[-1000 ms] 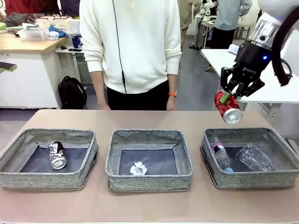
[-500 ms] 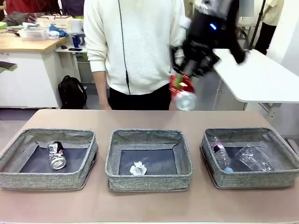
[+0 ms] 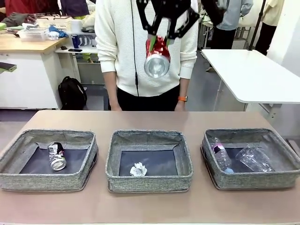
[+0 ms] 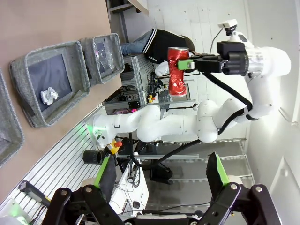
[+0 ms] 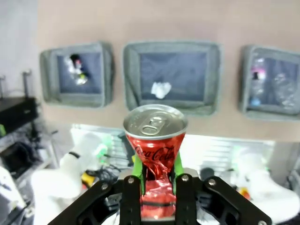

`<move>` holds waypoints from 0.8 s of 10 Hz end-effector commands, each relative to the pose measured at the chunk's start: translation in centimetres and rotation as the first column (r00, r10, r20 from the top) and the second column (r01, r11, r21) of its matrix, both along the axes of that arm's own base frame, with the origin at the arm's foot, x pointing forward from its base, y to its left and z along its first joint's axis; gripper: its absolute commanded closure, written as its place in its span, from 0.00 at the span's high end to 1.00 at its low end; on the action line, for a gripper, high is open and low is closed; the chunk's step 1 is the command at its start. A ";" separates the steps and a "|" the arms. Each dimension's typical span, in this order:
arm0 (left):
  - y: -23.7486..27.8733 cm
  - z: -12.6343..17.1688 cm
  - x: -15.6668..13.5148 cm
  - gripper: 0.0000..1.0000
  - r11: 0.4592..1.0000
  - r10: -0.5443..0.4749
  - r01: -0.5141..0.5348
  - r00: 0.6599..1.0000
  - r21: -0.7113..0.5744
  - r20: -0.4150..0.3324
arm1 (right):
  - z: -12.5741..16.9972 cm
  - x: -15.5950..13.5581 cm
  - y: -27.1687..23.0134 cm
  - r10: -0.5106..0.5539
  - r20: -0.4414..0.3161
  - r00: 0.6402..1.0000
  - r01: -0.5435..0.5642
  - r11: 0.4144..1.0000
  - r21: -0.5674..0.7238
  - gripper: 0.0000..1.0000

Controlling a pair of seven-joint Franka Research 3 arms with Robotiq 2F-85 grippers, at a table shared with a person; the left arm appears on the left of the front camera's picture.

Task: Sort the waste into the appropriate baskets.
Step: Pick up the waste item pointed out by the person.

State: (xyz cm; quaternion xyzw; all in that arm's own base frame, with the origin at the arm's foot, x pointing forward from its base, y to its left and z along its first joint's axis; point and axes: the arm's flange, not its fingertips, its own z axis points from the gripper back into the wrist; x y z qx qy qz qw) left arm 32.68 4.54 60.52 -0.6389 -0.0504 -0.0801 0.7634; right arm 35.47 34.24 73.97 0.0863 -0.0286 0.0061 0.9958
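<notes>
Waste already sorted runs left to right: the black-and-silver drink can (image 3: pixel 57 155) lies in the left basket (image 3: pixel 48 160), the crumpled paper ball (image 3: pixel 138 169) in the middle basket (image 3: pixel 149 160), and the plastic bottle (image 3: pixel 221 155) and clear cup (image 3: pixel 254 158) in the right basket (image 3: pixel 251 158). High above the middle basket, the right gripper (image 3: pixel 158 43) has its jaws clamped on the dented red can (image 3: pixel 157 59), while the left gripper (image 4: pixel 161 176) hangs empty, fingers spread wide. Judging by its metal mate, the red can belongs in the left basket, so carry it fully over that bin's floor and lower it before letting go.

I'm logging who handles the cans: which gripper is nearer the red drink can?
Right. The right gripper is clamped on the red drink can, high above the baskets; the left gripper hangs open, well apart from it.
</notes>
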 end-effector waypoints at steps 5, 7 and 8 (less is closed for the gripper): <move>0.0 0.2 0.0 1.00 1.000 -0.007 0.007 1.000 -0.024 0.022 | 8.4 -1.8 0.5 -0.091 0.138 0.986 0.102 0.991 -0.081 0.26; 0.0 0.2 0.0 1.00 1.000 -0.007 0.007 1.000 -0.024 0.022 | 7.5 -1.5 0.4 -0.054 0.099 0.994 0.064 0.993 -0.097 0.26; 0.0 0.2 0.0 1.00 1.000 -0.007 0.007 1.000 -0.024 0.022 | 7.3 -1.1 0.5 -0.030 0.061 0.998 0.037 0.993 -0.110 0.26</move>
